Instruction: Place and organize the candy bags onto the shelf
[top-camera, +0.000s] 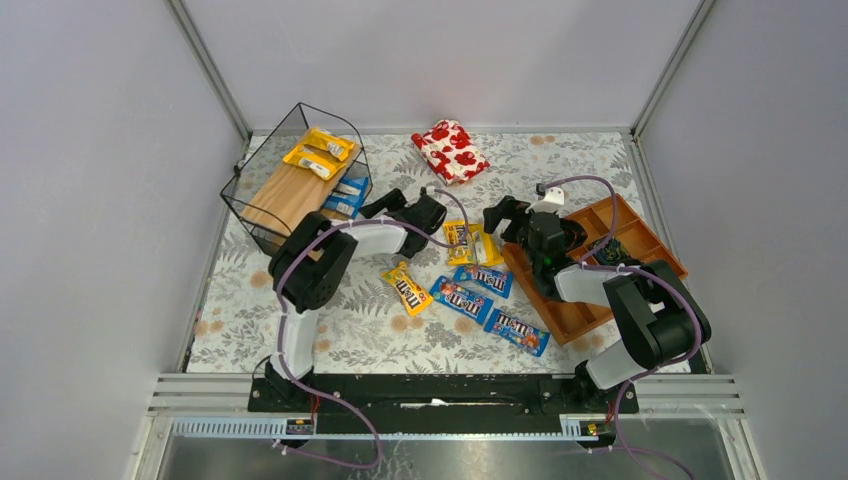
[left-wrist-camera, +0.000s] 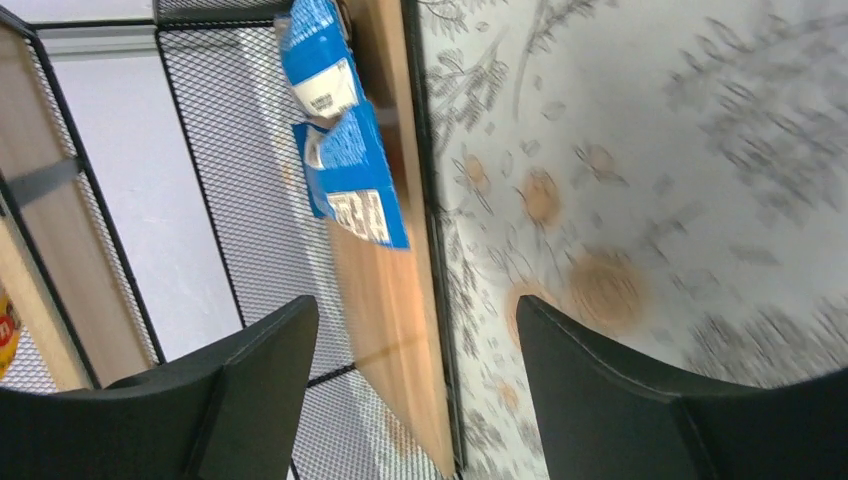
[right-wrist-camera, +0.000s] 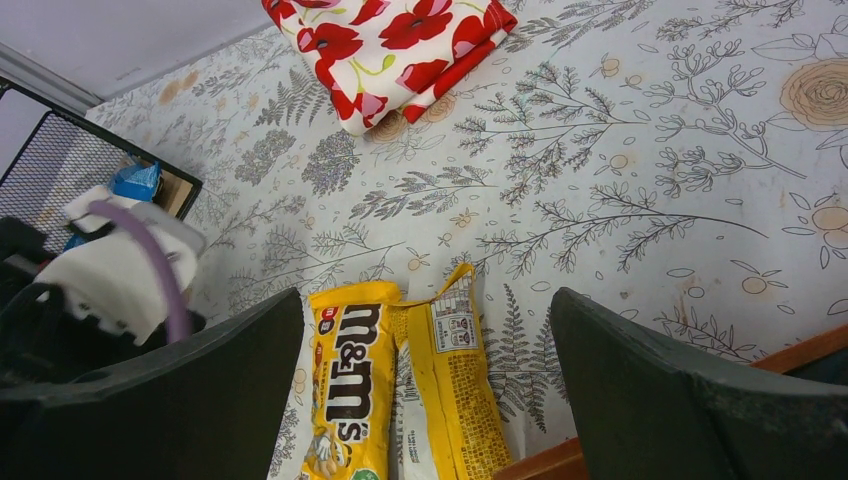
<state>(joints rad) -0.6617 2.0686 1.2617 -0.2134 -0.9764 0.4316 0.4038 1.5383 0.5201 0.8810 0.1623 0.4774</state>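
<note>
The black wire shelf stands at the back left. Two yellow candy bags lie on its upper board and two blue ones on its lower board. In the left wrist view the blue bags lie on the lower board. My left gripper is open and empty beside the shelf's lower tier. My right gripper is open and empty above two yellow bags lying side by side on the table. One more yellow bag and three blue bags lie on the table in front.
A red-and-white floral pouch lies at the back middle and shows in the right wrist view. An orange-brown compartment tray sits at the right under my right arm; its corner touches the yellow bags' side.
</note>
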